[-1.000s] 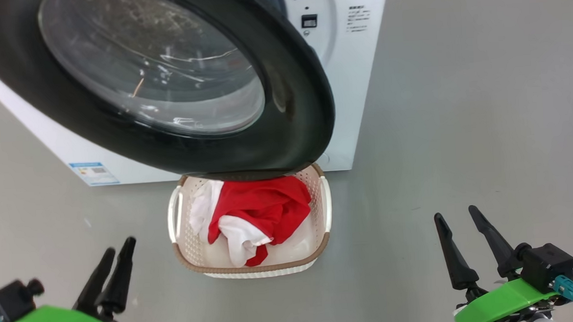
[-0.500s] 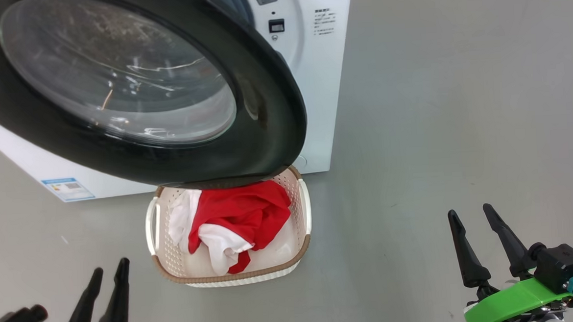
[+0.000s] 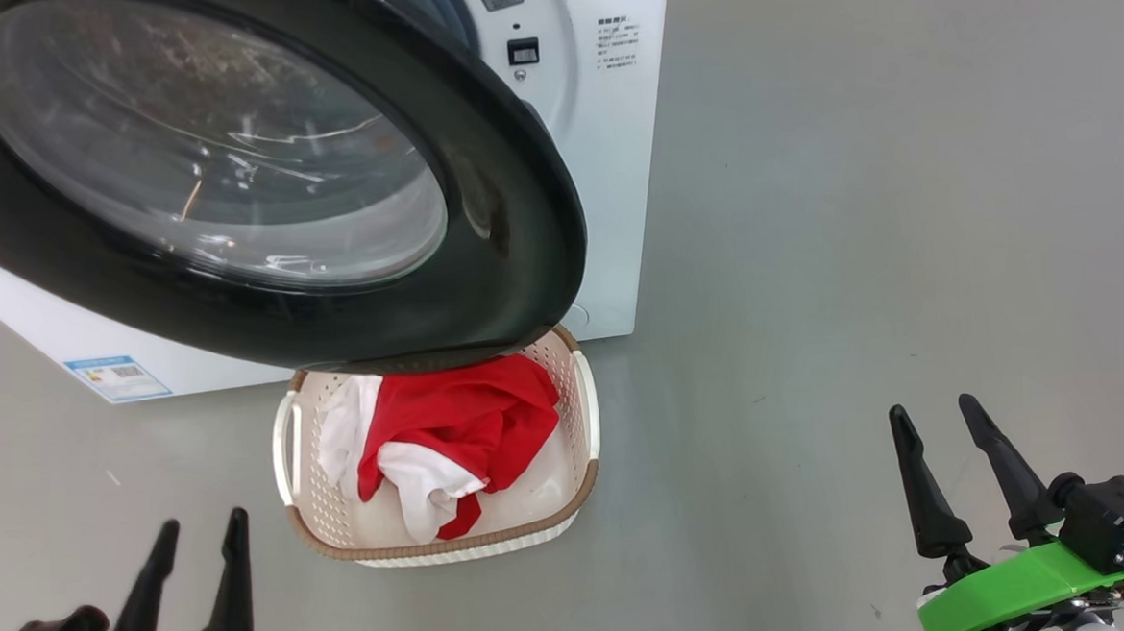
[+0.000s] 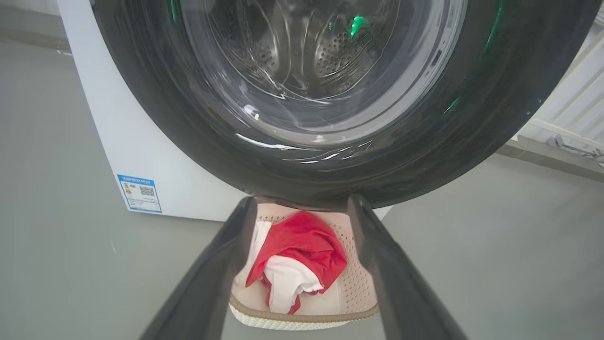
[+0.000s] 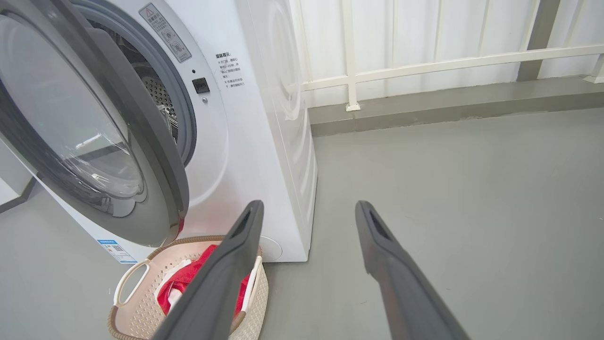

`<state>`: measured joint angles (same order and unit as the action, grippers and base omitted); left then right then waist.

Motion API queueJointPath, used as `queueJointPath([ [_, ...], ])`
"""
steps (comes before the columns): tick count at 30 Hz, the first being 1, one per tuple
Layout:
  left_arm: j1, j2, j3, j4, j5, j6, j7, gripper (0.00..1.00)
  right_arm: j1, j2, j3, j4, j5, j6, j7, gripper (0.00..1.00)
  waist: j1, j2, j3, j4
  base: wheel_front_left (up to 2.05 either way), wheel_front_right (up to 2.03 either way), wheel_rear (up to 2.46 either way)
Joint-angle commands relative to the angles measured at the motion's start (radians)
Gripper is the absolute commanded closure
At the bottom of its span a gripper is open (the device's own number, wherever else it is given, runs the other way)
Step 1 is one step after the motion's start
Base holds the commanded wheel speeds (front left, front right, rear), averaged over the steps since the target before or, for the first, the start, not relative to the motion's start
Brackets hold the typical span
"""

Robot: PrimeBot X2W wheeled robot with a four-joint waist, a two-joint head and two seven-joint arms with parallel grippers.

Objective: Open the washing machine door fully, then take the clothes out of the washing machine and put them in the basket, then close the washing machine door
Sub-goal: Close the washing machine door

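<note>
"One heap of clothes (image 3: 452, 422), red and white, lies in the basket (image 3: 439, 545). What could go wrong from here?"

"The washing machine door (image 3: 257, 178) hangs open right over the far end of the basket. It likely has to swing shut next. If a bit of cloth sticks up, or the basket gets bumped, the black rim could catch it and drag it along."

"Anything else?"

"The rim is shiny and round. A thin finger could slide off it. Then the door might stop short of the washing machine (image 3: 602, 159) and not click."

"Where is the door from each end effector?"

"Up and ahead of both. The left end effector (image 3: 201, 525) sits low over the floor (image 3: 856, 242), near the basket's left corner. Its fingers are spread wide with nothing in them, and its own camera looks straight at the door glass. The right end effector (image 3: 933, 409) is well off to the right, far from the door. It is wide too, and holds nothing."
</note>
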<state>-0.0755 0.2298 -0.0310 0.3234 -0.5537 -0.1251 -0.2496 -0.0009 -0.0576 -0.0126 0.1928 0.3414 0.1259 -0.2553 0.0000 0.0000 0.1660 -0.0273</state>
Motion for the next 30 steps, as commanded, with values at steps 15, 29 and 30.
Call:
queueJointPath([
  [15,0.037,-0.066,0.148,-0.108,0.23,-0.006,-0.012,0.0,-0.005,-0.003,0.014,-0.032,-0.006,0.005,-0.006,0.0,0.0,0.0,-0.007,0.0,0.0,0.0,0.0],
  [29,0.047,-0.091,0.16,-0.107,0.257,-0.006,-0.012,0.0,-0.005,-0.001,0.022,-0.021,-0.006,0.005,-0.006,0.0,0.0,0.0,-0.009,0.003,0.0,0.0,0.0],
  [30,0.046,-0.091,0.16,-0.108,0.258,-0.006,-0.012,0.0,-0.005,-0.001,0.021,-0.021,-0.006,0.005,-0.006,0.0,0.0,0.0,-0.008,0.004,0.0,0.0,0.0],
])
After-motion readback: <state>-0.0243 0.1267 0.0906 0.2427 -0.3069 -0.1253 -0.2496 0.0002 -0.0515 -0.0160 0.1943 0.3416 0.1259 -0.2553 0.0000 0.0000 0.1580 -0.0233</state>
